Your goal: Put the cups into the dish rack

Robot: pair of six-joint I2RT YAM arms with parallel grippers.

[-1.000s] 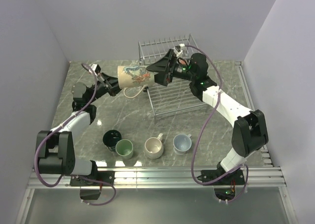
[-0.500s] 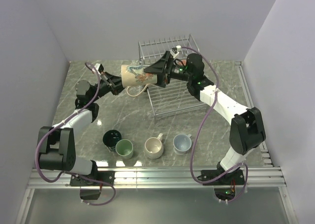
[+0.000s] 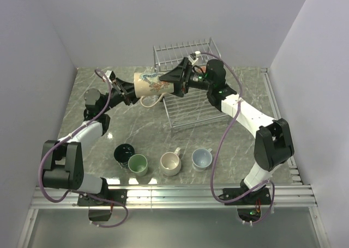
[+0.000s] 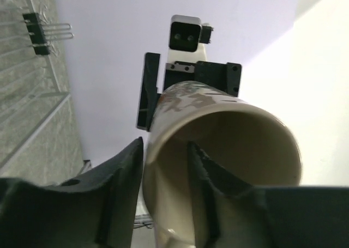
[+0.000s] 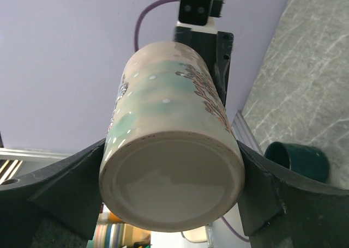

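Observation:
The tall cream painted mug [image 3: 151, 83] hangs on its side in the air just left of the silver wire dish rack [image 3: 191, 110]. My left gripper [image 3: 131, 91] is opening at its rim, one finger inside and one outside [image 4: 163, 147]. My right gripper [image 3: 173, 80] clasps the mug's base end from the right, with a finger touching each side [image 5: 172, 147]. The dark teal [image 3: 124, 151], light green [image 3: 138, 164], beige [image 3: 170, 163] and pale blue-white [image 3: 202, 158] mugs stand on the table in a row near the front. The reddish-brown mug is out of view.
The rack has upright tines at its back [image 3: 182, 47], near the rear wall. A raised rail [image 3: 270, 90] runs along the table's right edge. Side walls close in left and right. The dark teal mug also shows in the right wrist view [image 5: 297, 159].
My right gripper has moved slightly left and its fingers now sit around the mug's base. My left arm has shifted the mug slightly right.

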